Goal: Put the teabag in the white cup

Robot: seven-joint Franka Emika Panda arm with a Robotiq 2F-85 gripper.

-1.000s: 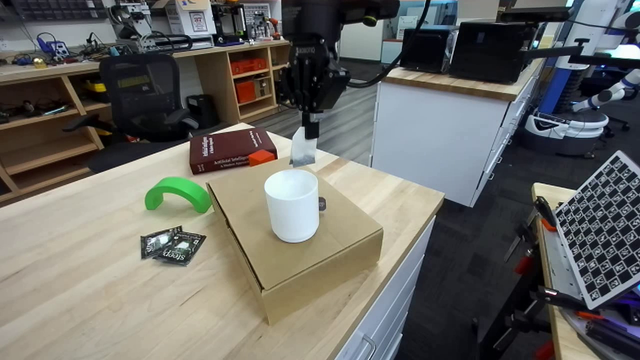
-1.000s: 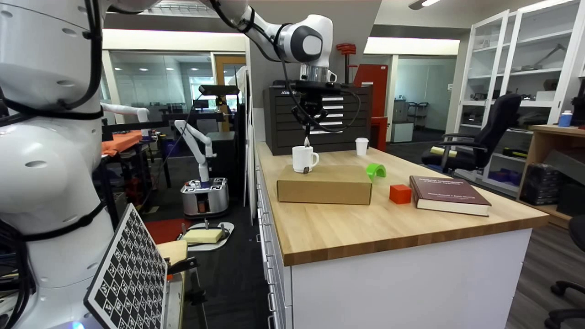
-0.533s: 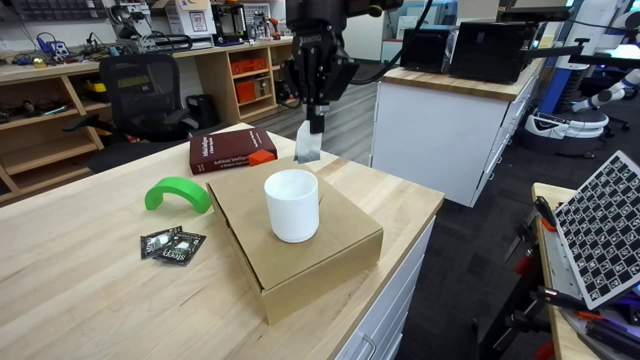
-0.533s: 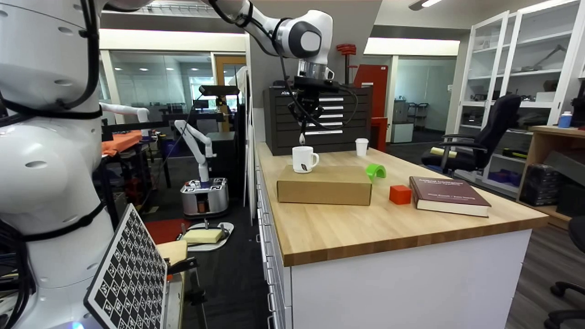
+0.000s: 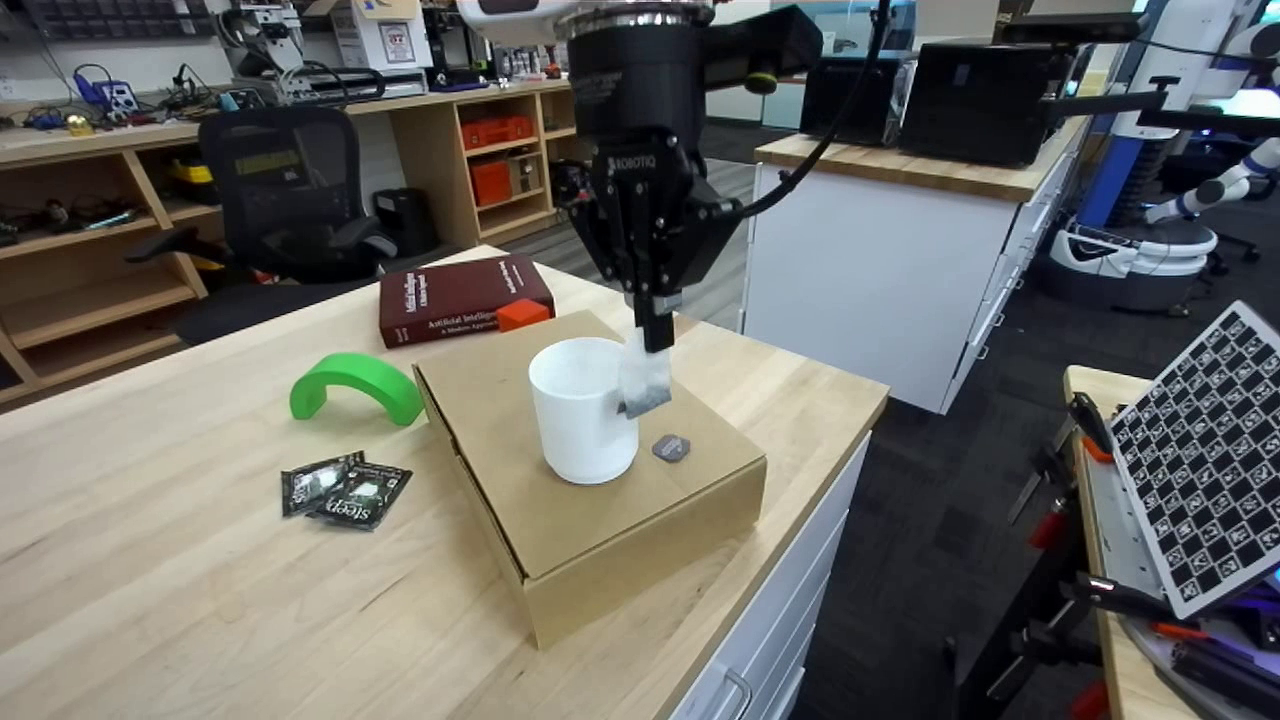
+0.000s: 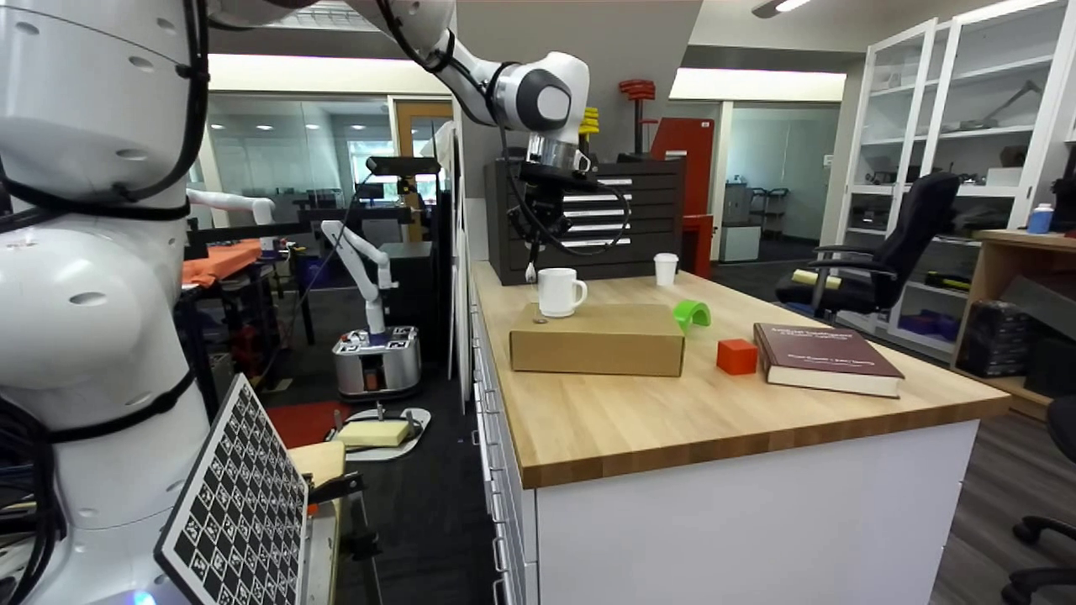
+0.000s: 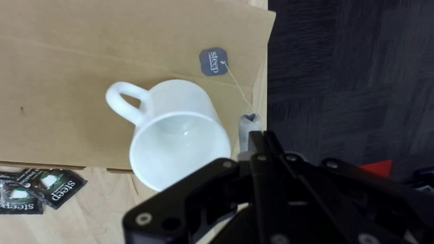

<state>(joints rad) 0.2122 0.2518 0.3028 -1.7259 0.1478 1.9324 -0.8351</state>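
The white cup is a white mug with a handle [image 7: 183, 96], upright on a cardboard box; it shows in both exterior views [image 5: 585, 425] [image 6: 555, 294]. The teabag [image 7: 247, 130] is a pale pouch with a dark lower end. My gripper [image 7: 263, 135] is shut on its top, and the bag hangs down in an exterior view [image 5: 648, 382]. The bag is beside the mug, on the side away from the handle, about level with its rim [image 6: 530, 273]. A string runs to a grey "steep" tag [image 7: 213, 62] lying on the box [image 5: 671, 447].
The cardboard box [image 6: 597, 351] stands near the table's edge. A green arch [image 5: 355, 385], black packets [image 5: 345, 490], a red cube [image 6: 736, 357] and a dark red book [image 6: 828, 353] lie around it. A small paper cup [image 6: 665, 269] stands further back.
My gripper has come down with the teabag and shifted from behind the mug to beside it. The tag, earlier hanging by the mug, now lies on the box beside it.
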